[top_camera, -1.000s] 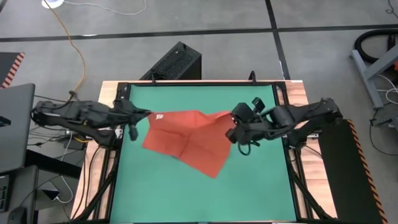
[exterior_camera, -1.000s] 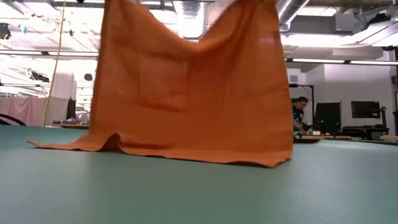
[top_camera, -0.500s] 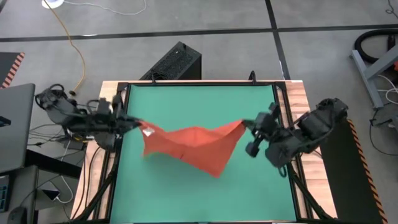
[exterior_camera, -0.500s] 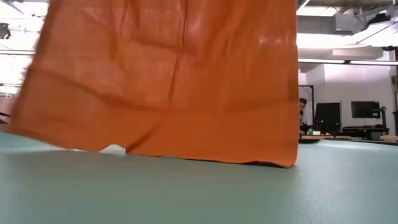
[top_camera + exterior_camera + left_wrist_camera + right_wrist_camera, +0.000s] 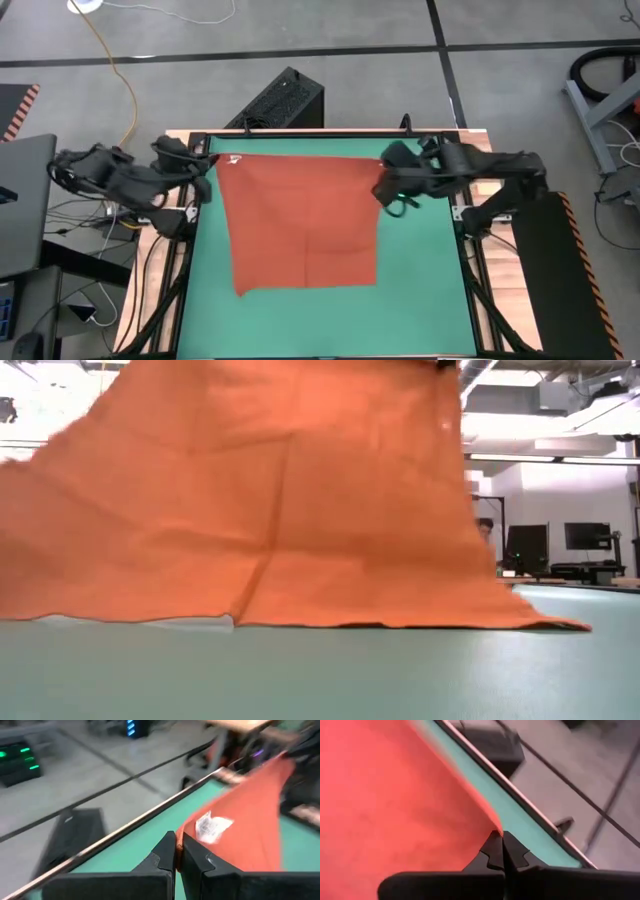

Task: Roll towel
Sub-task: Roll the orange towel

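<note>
Left claw (image 5: 212, 163) and right claw (image 5: 382, 187) are each pinching a far corner of the soft orange-red cloth towel (image 5: 303, 218), stretching it flat between them.

The orange-red cloth towel (image 5: 302, 222) spreads as a wide sheet over the middle of the green mat (image 5: 420, 290), from its far edge down past its centre, blocking that stretch. In the low view it hangs like a curtain (image 5: 270, 500) across nearly the whole width, its lower hem lying on the mat. Bare mat lies open on both sides of the towel and along the near edge. The left gripper (image 5: 212, 163) and the right gripper (image 5: 384, 187), each pinched on a far corner, occupy the far corners of the mat. A raised dark frame (image 5: 468, 280) rims the mat.
</note>
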Robot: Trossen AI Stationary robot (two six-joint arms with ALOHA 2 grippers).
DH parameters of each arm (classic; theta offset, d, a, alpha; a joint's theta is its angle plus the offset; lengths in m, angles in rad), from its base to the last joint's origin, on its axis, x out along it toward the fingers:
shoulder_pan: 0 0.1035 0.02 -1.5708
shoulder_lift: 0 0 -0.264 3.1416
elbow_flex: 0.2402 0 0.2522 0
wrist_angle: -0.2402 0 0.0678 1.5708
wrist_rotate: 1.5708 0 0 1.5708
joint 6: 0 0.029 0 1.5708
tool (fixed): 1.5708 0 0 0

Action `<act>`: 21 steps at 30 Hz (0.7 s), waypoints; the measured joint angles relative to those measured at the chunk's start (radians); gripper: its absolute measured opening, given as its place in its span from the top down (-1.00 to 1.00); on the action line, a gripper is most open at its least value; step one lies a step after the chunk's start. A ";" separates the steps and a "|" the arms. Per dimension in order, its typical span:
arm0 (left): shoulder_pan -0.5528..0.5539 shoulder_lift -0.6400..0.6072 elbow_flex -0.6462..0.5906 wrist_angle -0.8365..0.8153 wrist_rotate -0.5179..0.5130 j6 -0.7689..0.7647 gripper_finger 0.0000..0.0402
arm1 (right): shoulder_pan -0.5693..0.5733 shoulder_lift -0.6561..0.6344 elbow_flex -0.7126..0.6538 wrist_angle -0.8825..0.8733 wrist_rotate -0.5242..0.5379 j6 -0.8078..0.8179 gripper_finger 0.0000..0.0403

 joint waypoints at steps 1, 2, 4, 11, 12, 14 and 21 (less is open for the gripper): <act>0.015 -0.003 -0.027 -0.011 0.000 -0.014 1.00 | -0.022 0.005 -0.028 0.003 -0.008 0.000 1.00; 0.032 -0.006 -0.058 -0.011 0.001 -0.025 1.00 | -0.039 0.012 -0.055 0.007 -0.011 -0.001 1.00; 0.064 -0.008 -0.117 -0.005 0.001 -0.024 1.00 | -0.061 0.015 -0.113 0.027 -0.012 0.000 1.00; 0.174 -0.010 -0.310 0.092 -0.002 0.100 1.00 | -0.127 0.013 -0.299 0.226 -0.041 -0.081 1.00; 0.187 -0.009 -0.339 0.116 -0.001 0.126 1.00 | -0.138 0.013 -0.323 0.262 -0.041 -0.099 1.00; 0.211 -0.009 -0.394 0.166 -0.001 0.159 1.00 | -0.153 0.013 -0.359 0.317 -0.041 -0.121 1.00; 0.248 -0.009 -0.540 0.253 0.128 0.170 1.00 | -0.129 0.014 -0.428 0.395 -0.114 -0.124 1.00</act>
